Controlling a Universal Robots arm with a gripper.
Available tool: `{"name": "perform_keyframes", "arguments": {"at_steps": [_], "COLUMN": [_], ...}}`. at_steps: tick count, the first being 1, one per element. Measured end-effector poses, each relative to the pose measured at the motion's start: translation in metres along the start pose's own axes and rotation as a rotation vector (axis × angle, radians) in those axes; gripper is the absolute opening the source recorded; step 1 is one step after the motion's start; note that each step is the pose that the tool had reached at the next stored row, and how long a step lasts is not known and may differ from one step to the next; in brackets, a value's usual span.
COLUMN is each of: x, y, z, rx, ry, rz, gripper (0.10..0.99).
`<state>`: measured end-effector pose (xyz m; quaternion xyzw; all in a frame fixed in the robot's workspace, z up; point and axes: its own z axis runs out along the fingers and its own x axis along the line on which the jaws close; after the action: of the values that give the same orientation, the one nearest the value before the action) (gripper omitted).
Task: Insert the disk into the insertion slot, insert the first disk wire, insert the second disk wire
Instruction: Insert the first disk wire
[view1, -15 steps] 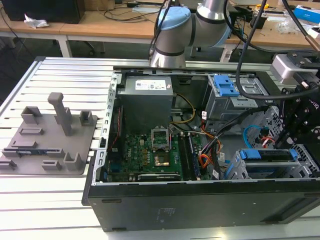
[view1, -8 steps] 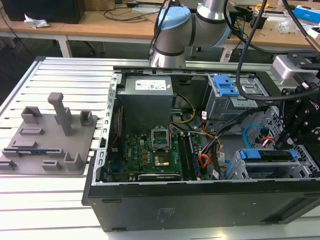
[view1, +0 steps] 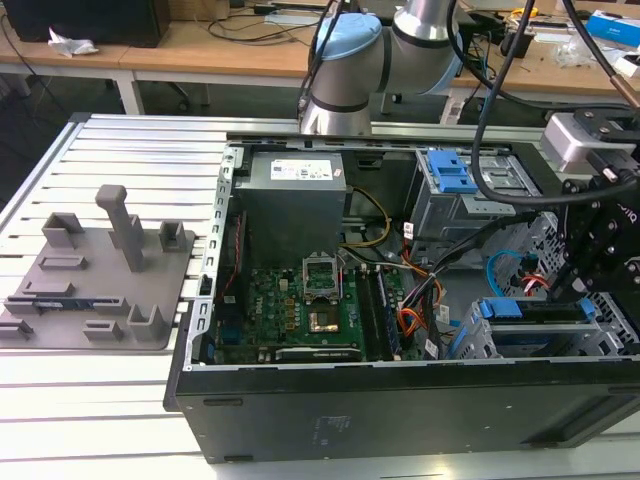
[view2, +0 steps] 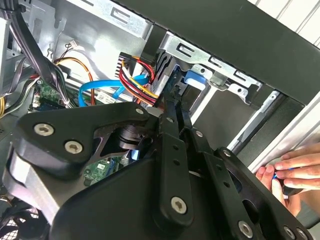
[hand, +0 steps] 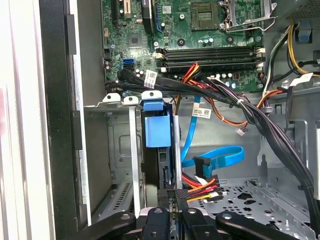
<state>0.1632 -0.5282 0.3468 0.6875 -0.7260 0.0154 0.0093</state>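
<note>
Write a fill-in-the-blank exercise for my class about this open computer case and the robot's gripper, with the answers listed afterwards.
1. The disk sits in the insertion slot, framed by a bright ___ plastic carrier.
2. The first disk wire, the red-orange bundle nearest the gripper, ends in a small dark ___.
3. The grey fixture plate lies outside the computer case, at the exterior view's ___.

Missing words: blue; connector; left.
</note>
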Motion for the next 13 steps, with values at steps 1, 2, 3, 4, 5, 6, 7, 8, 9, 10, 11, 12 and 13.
{"name": "perform_keyframes", "arguments": {"at_steps": [1,2,3,4,5,6,7,8,9,10,11,12,13], "x": [0.0001,0.0002,0.0002,0.0002,0.0002,0.0003,0.0002,0.0002,0.0002,0.0002,0.0002,0.0001,0.0002], "y": [0.0000,0.0000,0.0000,0.0000,0.0000,-0.0001,-0.0004,-0.0006,-0.0009,-0.0010,-0.0012,-0.0014,-0.0014], "z": [0.0002,0.0005,0.0009,0.0012,0.0015,0.0018,0.0022,0.0024,0.0026,0.0028,0.0030,0.0036,0.0039], "rx": [0.000,-0.001,-0.002,-0.002,-0.003,-0.003,-0.003,-0.004,-0.004,-0.004,-0.004,-0.004,-0.004], "ry": [0.0001,0.0002,0.0001,0.0001,0.0001,0.0002,0.0003,0.0003,0.0002,0.0003,0.0003,0.0002,0.0003], "rz": [0.000,0.000,0.000,0.000,0.000,0.000,0.000,0.000,0.000,0.000,0.000,0.000,0.000], "gripper": [0.165,0.165,0.165,0.165,0.165,0.165,0.165,0.165,0.165,0.165,0.165,0.165,0.165]}}
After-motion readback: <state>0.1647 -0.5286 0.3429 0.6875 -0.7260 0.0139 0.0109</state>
